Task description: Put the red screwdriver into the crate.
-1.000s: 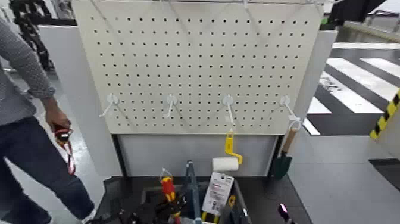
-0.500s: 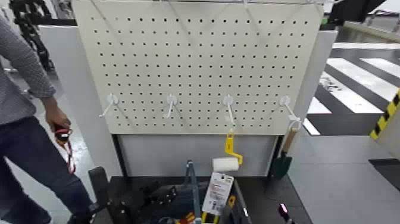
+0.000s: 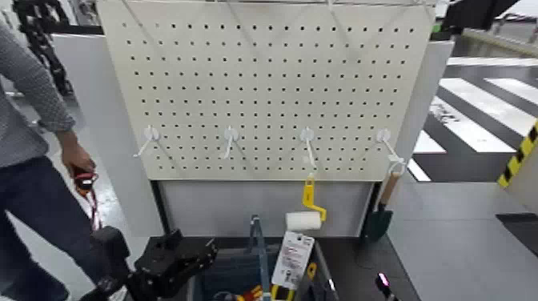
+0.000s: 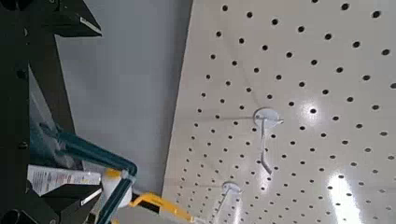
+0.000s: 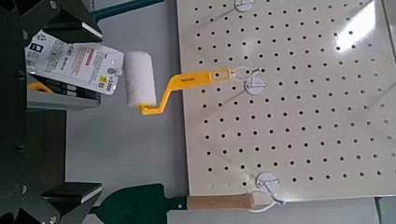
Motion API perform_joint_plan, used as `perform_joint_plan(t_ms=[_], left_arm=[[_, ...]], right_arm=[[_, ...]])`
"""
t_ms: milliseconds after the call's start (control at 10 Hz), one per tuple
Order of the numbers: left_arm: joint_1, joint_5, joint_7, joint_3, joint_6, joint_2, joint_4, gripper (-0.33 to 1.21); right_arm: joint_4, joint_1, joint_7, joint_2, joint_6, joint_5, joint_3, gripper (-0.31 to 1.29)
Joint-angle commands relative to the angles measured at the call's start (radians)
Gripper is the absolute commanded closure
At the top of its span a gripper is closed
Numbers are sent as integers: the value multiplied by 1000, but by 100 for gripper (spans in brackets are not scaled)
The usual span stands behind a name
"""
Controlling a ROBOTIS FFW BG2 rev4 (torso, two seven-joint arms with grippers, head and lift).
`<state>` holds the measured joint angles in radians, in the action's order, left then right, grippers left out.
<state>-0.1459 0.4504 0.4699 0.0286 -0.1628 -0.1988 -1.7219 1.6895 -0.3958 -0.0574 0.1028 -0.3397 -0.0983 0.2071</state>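
Note:
The dark grey crate [image 3: 226, 270] sits at the bottom centre of the head view, its tall blue-grey handle [image 3: 258, 244] upright. Only a small red and yellow bit of the red screwdriver [image 3: 253, 294] shows, low inside the crate beside the handle. My left gripper [image 3: 186, 258] hovers over the crate's left edge. In the left wrist view [image 4: 89, 107] its fingers stand apart with nothing between them. My right gripper [image 5: 89, 107] is open and empty and just shows at the bottom edge of the head view, right of centre.
A cream pegboard [image 3: 264, 80] stands behind the crate. A yellow-handled white paint roller [image 3: 304, 218] and a wooden-handled green trowel [image 3: 380, 216] hang from it. A packaged card [image 3: 292, 260] stands in the crate. A person [image 3: 32, 160] stands at the left.
My left gripper held the red screwdriver upright over the crate, then let it go. The screwdriver dropped into the crate. The gripper has moved left and up, empty.

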Motion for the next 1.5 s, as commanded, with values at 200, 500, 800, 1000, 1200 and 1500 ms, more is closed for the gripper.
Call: perform_joint_plan(t_ms=[200,500,800,1000,1200,1500], left_arm=[[-69,-105,-105,8,158,47,25,11],[-124,-194,-186,11,270,79,35,11],[-176,-309,-261,4,375,110,27,11],[-207,-352,-303,10,404,121,4,11],[-210,-366,-307,14,405,113,2,11],[-207,-372,-312,20,404,105,1,11]], right_arm=[[1,-1,-1,0,-7,0,-3,17],[-1,-1,-1,0,-8,0,-5,17],[1,-3,-1,0,-15,3,-6,17],[1,-5,-1,-2,-15,5,-6,17],[-1,-5,-1,-2,-12,6,-5,17],[7,2,2,2,16,17,-5,16]])
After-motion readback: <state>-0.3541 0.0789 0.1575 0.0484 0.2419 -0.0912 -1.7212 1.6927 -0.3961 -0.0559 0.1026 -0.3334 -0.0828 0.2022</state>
